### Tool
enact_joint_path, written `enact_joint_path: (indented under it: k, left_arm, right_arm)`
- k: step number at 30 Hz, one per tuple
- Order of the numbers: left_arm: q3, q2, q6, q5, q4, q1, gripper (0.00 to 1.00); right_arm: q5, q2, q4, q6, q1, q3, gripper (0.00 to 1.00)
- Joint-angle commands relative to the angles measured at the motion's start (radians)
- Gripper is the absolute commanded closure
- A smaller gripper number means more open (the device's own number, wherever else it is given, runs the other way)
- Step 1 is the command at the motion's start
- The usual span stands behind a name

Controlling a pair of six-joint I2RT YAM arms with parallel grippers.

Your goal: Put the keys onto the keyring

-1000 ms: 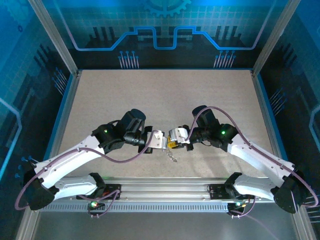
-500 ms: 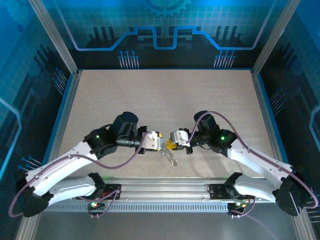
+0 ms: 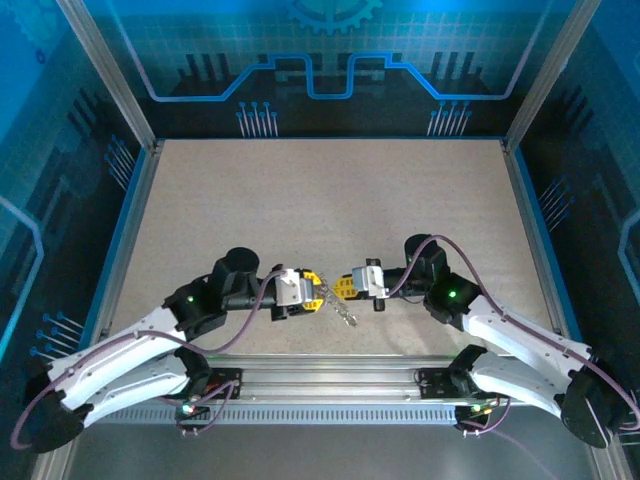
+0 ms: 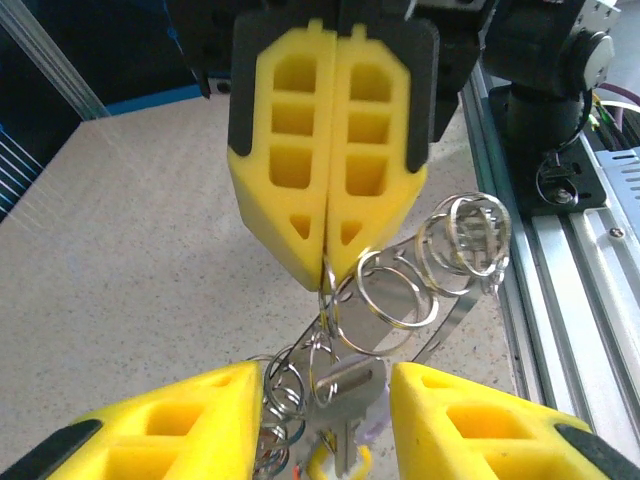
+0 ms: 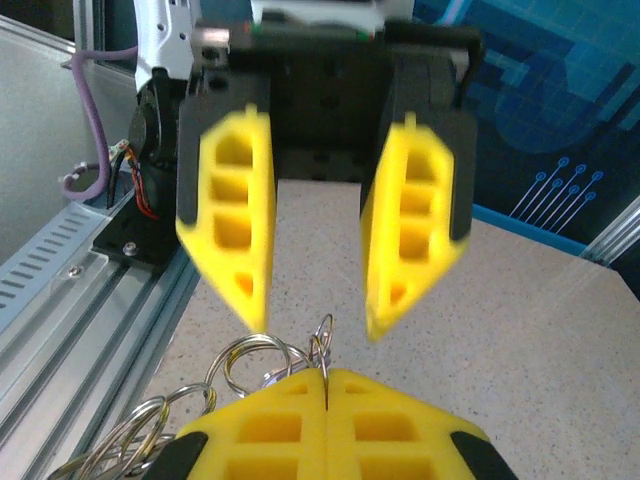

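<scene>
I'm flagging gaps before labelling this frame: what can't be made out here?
- Top external: the ring cluster is too small to pick out single keys.
- Left wrist: the key has its lower end cut off by the bottom edge.
- Right wrist: the left gripper is blurred; the right gripper hides its own pinch point on the ring cluster.

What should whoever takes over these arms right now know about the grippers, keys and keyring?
Left gripper: open, jaws either side of a hanging silver key, not gripping it.
Right gripper: shut on a small ring at the top of the keyring bunch, which dangles below it.
Done: that key appears to hang from the linked rings.
Left: cannot tell whether the other keys are threaded; check before releasing.
</scene>
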Motion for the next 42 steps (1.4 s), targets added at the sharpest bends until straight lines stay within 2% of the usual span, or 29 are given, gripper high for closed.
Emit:
enact_joint_path:
  k: [1,6,14,17,21,26,30,34,38,42]
  left_arm:
    - [0.005,0.018,-0.024,0.029,0.14,-0.001,0.6]
    - [0.01,0.026,0.026,0.004,0.131,-0.002,0.62]
    - [0.02,0.03,0.039,0.041,0.125,-0.002,0.85]
    - [0.03,0.035,0.05,0.031,0.099,-0.002,0.85]
    - [0.039,0.043,0.059,0.005,0.071,-0.001,0.75]
    - [0.033,0.048,0.054,0.0,0.077,-0.001,0.73]
    - [0.044,0.065,0.054,0.012,0.076,-0.002,0.82]
    - [0.058,0.086,0.066,0.011,0.065,-0.001,0.84]
    - [0.081,0.101,0.089,0.01,0.024,-0.001,1.0]
    - [0.132,0.101,0.13,-0.004,-0.063,-0.001,1.0]
  right_arm:
    - [-0.028,0.004,0.129,0.05,-0.006,-0.011,1.0]
    - [-0.039,0.02,0.13,0.055,-0.007,-0.004,1.0]
    - [-0.033,0.033,0.144,0.07,-0.005,0.002,1.0]
    - [-0.03,0.027,0.14,0.07,-0.006,0.0,1.0]
    - [-0.018,0.013,0.14,0.073,-0.005,-0.008,1.0]
    - [-0.022,0.009,0.147,0.077,-0.005,-0.014,1.0]
    - [-0.027,0.011,0.15,0.078,-0.005,-0.014,1.0]
    - [-0.024,0.011,0.153,0.079,-0.006,-0.014,1.0]
    - [-0.019,0.01,0.119,0.059,-0.005,-0.006,1.0]
    - [0.026,0.013,-0.043,-0.002,-0.005,0.038,0.98]
